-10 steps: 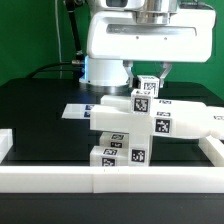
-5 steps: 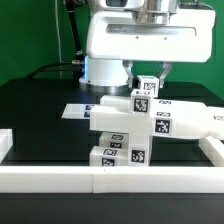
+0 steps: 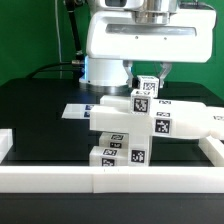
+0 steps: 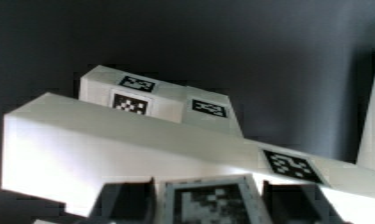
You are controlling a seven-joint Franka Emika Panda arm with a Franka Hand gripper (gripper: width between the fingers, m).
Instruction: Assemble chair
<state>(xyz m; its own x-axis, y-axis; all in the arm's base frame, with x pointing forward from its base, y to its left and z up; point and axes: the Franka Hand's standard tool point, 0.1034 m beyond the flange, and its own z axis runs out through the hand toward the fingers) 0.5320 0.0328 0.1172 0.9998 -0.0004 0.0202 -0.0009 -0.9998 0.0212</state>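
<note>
The gripper [image 3: 146, 76] hangs just over the partly built chair [image 3: 125, 130], which stands on the black table [image 3: 40, 110] near the front stretch of the white border rail [image 3: 60, 178]. In the exterior view its two grey fingers [image 3: 131, 71] come down on either side of a small tagged white post [image 3: 146, 84] at the top of the stack. The jaws are partly closed and appear clamped on that post. The wrist view agrees: a tagged piece [image 4: 209, 198] sits between the two dark pads at the edge of the picture, with the chair's broad white slab [image 4: 148, 140] and further tagged blocks [image 4: 157, 95] beyond it. Below the post, the chair shows stepped chunky blocks with square black-and-white tags, and a long white piece [image 3: 190, 122] reaches out toward the exterior view's right. A thin flat marker board [image 3: 76, 110] lies on the table behind the chair, on the exterior view's left. The robot arm's glossy white housing [image 3: 145, 40] fills the space above.
</note>
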